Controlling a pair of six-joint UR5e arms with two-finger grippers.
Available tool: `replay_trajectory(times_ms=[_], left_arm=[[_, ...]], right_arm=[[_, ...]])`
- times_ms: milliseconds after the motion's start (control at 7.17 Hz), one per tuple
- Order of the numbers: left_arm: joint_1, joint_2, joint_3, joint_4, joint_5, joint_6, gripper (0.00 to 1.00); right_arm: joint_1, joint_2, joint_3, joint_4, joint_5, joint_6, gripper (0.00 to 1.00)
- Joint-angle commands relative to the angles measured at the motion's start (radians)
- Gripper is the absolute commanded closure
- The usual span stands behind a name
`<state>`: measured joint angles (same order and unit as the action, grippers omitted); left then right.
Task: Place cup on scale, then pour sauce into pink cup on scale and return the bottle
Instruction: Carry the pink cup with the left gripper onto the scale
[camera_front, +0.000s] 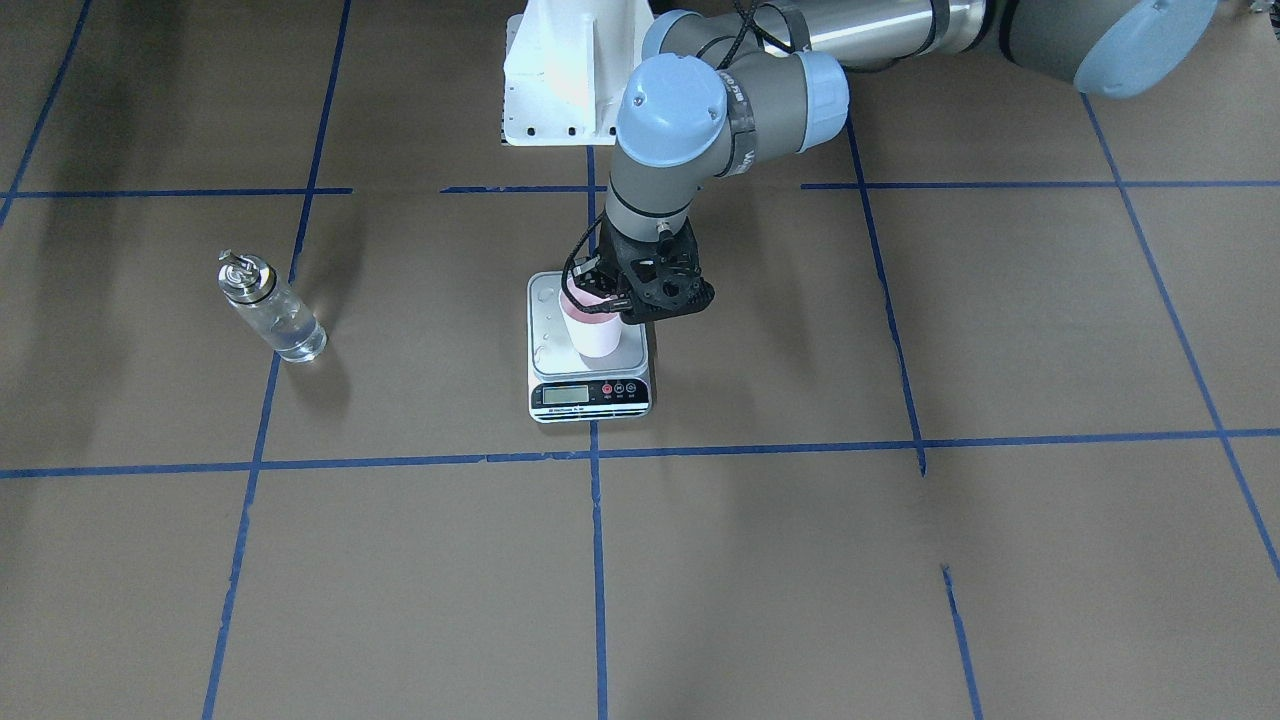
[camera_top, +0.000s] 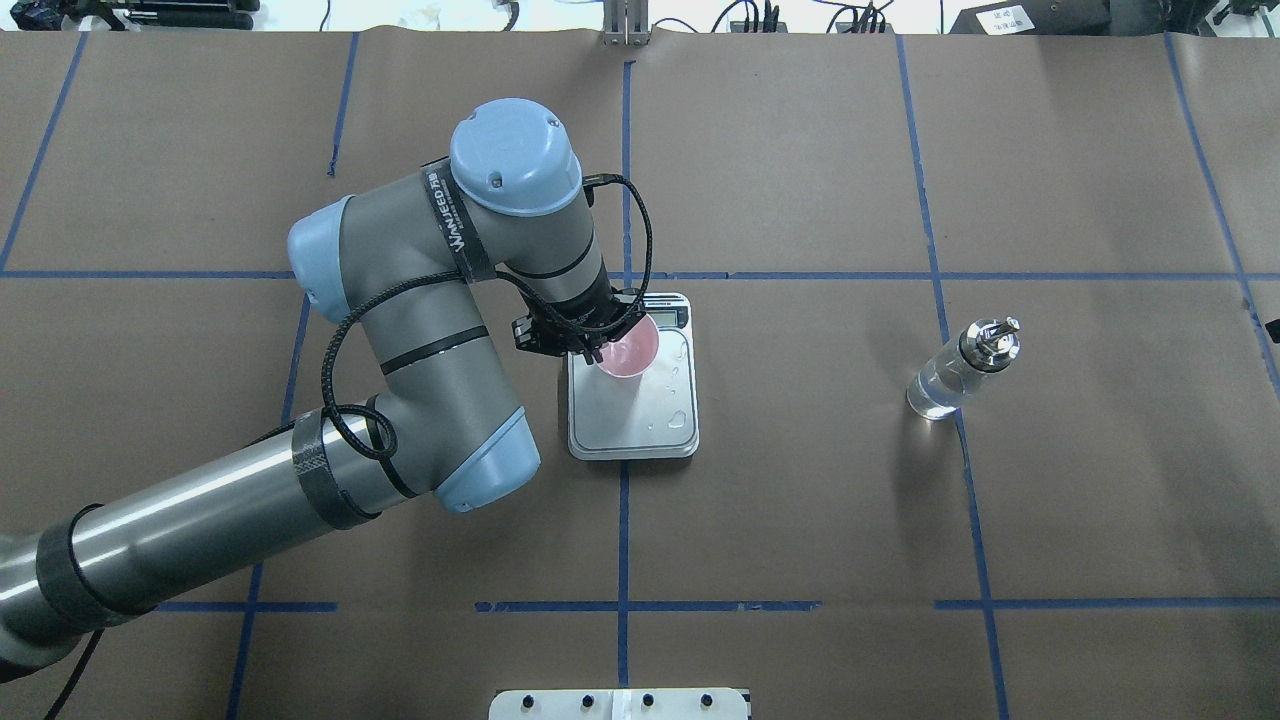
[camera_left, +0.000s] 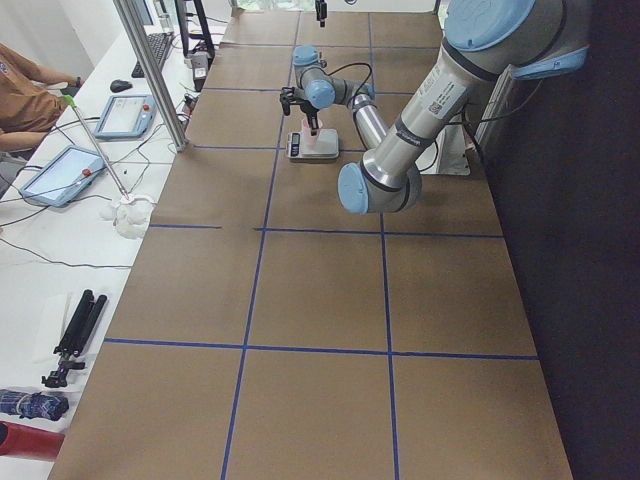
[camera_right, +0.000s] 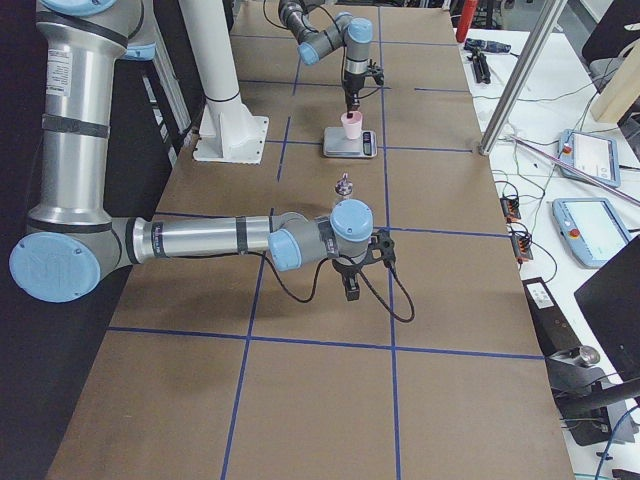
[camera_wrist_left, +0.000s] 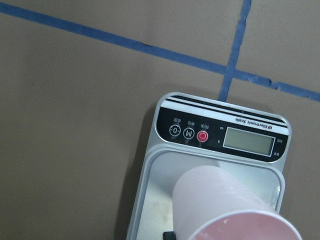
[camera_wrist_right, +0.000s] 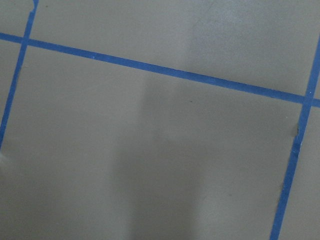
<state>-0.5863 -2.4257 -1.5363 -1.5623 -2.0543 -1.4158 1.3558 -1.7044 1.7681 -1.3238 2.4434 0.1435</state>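
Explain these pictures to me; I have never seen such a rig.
Two robot arms with two-finger grippers work at a paper-covered table. Four fixed cameras look on: one from across the table, one from above, one from each table end. Two more cameras sit on the wrists. The left gripper pinches the pink cup by its rim over the scale. The bottle stands apart, untouched. The right gripper hangs over bare table; whether it is open cannot be told.
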Motion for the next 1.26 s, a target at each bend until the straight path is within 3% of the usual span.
replay_trajectory(times_ms=[0, 418, 558, 697, 837, 976, 1116], left_arm=[[0.006, -0.009, -0.001, -0.002, -0.003, 0.0, 1.0], [0.019, -0.006, -0.004, -0.002, -0.003, -0.002, 1.0], [0.02, -0.004, -0.005, -0.004, -0.003, -0.002, 0.93], [0.022, 0.003, -0.005, -0.004, -0.003, -0.002, 0.73], [0.022, 0.007, -0.008, -0.002, -0.004, -0.002, 0.7], [0.02, 0.007, -0.028, -0.002, -0.004, 0.0, 0.54], [0.019, 0.022, -0.107, 0.002, -0.012, -0.002, 0.49]], right_arm=[[0.0, 0.0, -0.001, 0.0, 0.0, 0.001, 0.0], [-0.001, 0.0, -0.001, 0.0, 0.0, 0.001, 0.0], [-0.001, 0.0, -0.001, 0.0, 0.0, 0.001, 0.0], [0.0, 0.0, -0.001, 0.0, 0.0, 0.001, 0.0], [-0.001, 0.0, -0.001, 0.0, 0.0, 0.001, 0.0], [-0.001, 0.002, -0.001, 0.0, 0.0, 0.001, 0.0], [-0.001, 0.002, 0.002, 0.0, 0.002, 0.001, 0.0]])
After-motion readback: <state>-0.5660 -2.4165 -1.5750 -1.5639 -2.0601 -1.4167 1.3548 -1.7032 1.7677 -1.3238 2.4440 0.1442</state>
